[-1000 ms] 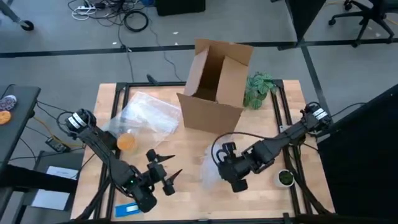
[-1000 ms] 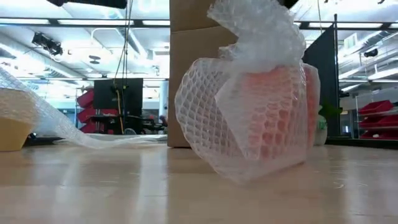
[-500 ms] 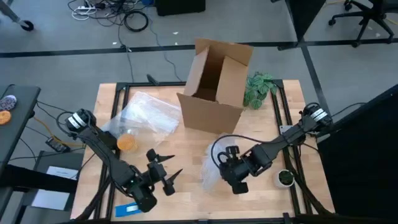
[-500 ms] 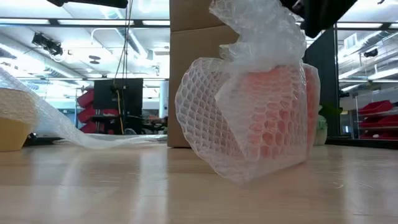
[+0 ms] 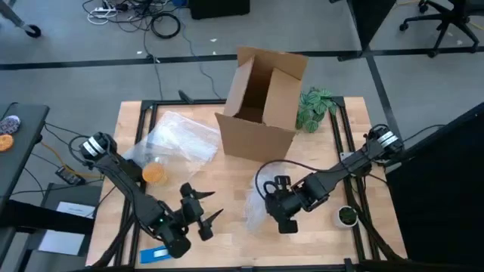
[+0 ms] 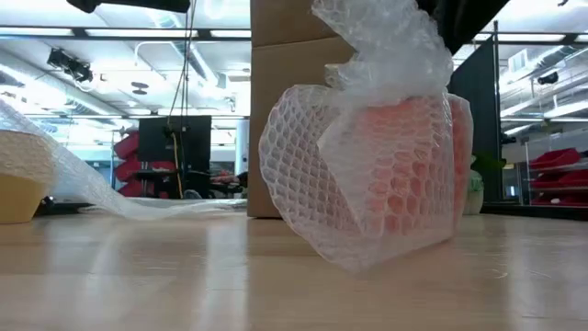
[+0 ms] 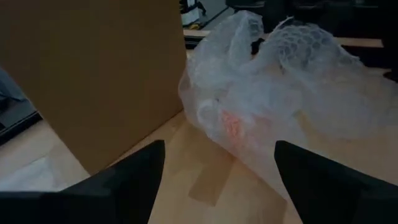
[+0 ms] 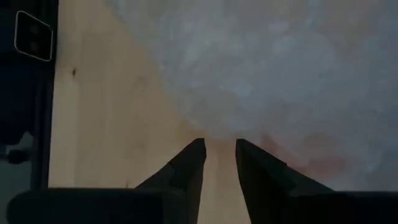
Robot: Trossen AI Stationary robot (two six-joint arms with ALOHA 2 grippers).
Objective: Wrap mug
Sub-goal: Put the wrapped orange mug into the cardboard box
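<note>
The table (image 5: 227, 234) fills the middle of the high view, with the cardboard box (image 5: 261, 106) at upper centre and a loose sheet of bubble wrap (image 5: 178, 140) to its left. The mug (image 6: 404, 165) sits right of centre in the low view, its orange showing through a bubble-wrap bundle (image 6: 367, 175) gathered to a crest on top. Wrapping looks mostly done; closing that loose top seems left.

The right gripper (image 5: 278, 221) hangs just right of the bundle, fingers nearly together, holding nothing. The left gripper (image 5: 204, 215), lower centre, is spread wide and empty.

Since half a second ago, the right gripper has edged slightly toward the bundle; the bundle has not moved.
</note>
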